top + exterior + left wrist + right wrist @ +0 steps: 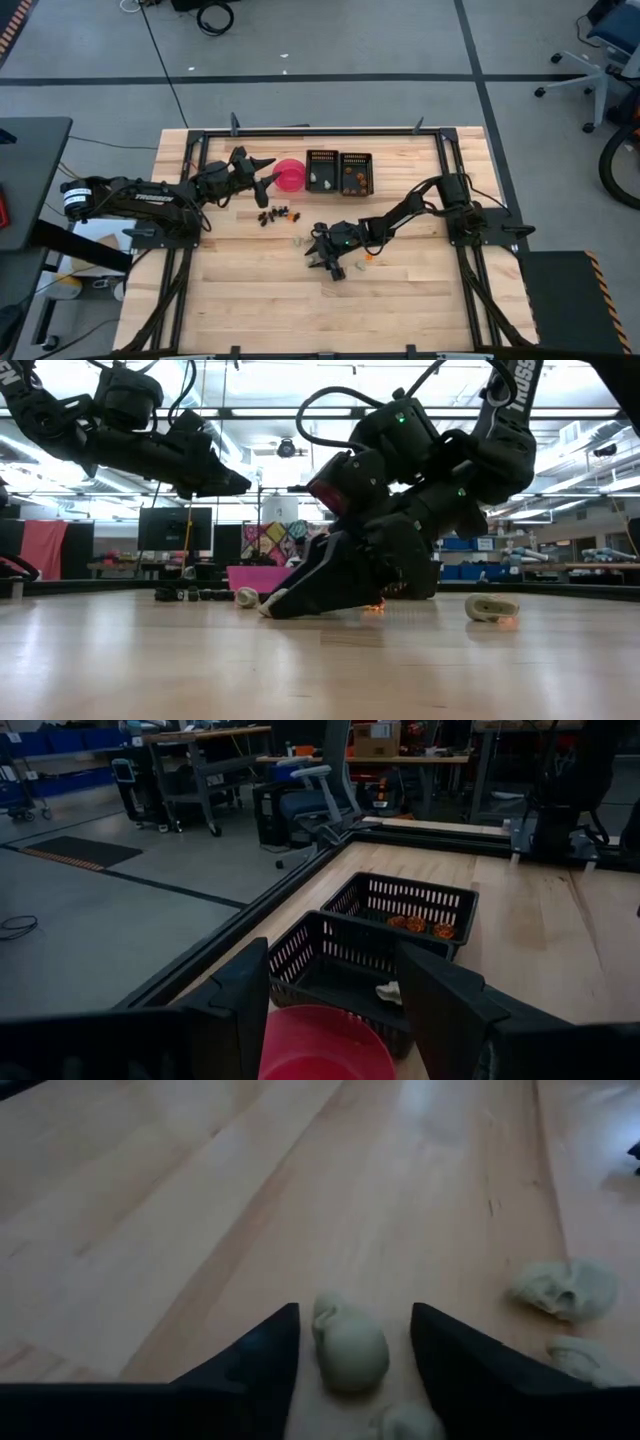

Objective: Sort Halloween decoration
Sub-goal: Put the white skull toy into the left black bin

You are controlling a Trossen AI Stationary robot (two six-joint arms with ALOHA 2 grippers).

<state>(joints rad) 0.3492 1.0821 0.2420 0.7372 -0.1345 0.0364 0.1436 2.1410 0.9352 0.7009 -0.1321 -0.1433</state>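
Observation:
My right gripper (318, 250) is low over the table's middle, open, with its fingers on either side of a pale greenish-white skull-shaped piece (350, 1345) that lies on the wood; a gap shows on both sides. More pale pieces lie close by (565, 1288) (590, 1360). A cluster of dark pieces (275, 213) lies near the pink bowl (290, 175). An orange piece (368, 257) lies beside the right gripper. My left gripper (333, 955) is open and empty, raised at the bowl's left rim.
Two black trays stand right of the bowl at the far side: the left tray (321, 172) holds two pale pieces (390, 990), the right tray (355, 172) holds orange pieces (418, 925). A black frame borders the table (300, 130). Bare wood lies toward the near edge.

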